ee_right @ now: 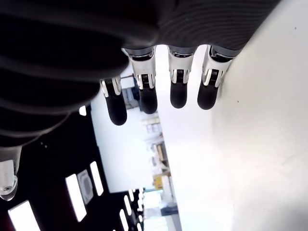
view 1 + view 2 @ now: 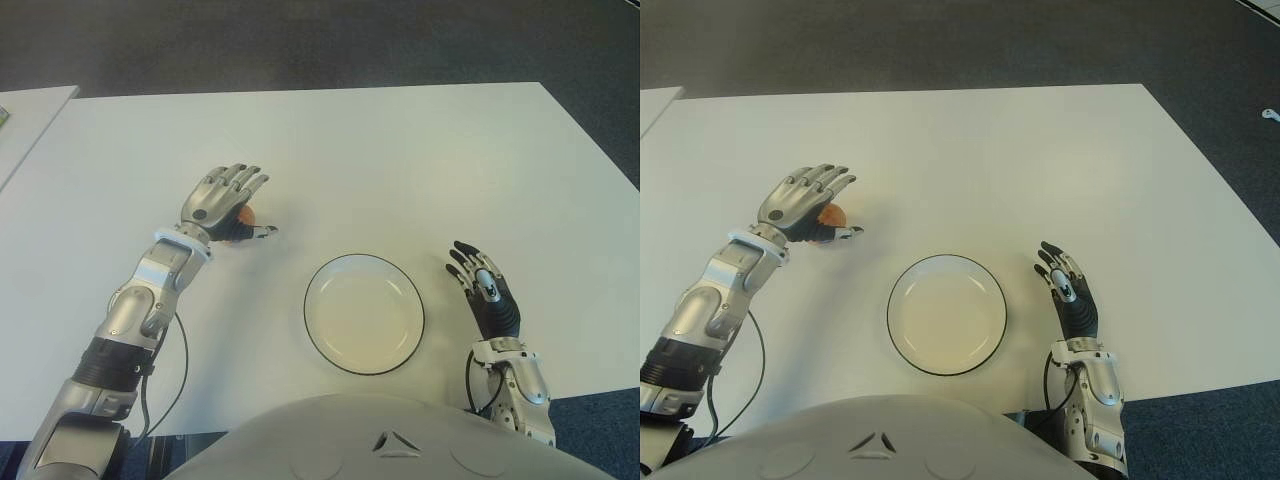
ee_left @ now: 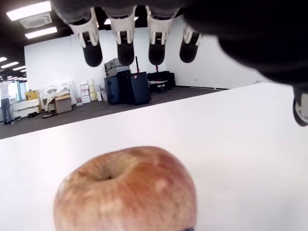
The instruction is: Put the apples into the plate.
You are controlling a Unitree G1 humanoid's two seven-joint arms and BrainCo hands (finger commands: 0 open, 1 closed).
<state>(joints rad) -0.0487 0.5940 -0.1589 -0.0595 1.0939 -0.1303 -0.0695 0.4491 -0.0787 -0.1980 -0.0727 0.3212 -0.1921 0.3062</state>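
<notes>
One reddish-orange apple (image 3: 126,190) lies on the white table (image 2: 380,160), left of the plate. My left hand (image 2: 228,203) hovers right over the apple (image 2: 244,216), fingers spread above it and thumb beside it, not closed around it. The white plate (image 2: 364,313) with a dark rim sits at the table's near middle and holds nothing. My right hand (image 2: 482,285) shows to the right of the plate, fingers (image 1: 144,94) extended and holding nothing.
A second white table edge (image 2: 30,110) shows at the far left. Dark carpet (image 2: 300,40) lies beyond the table's far edge. My left arm's cable (image 2: 180,350) hangs near the table's front edge.
</notes>
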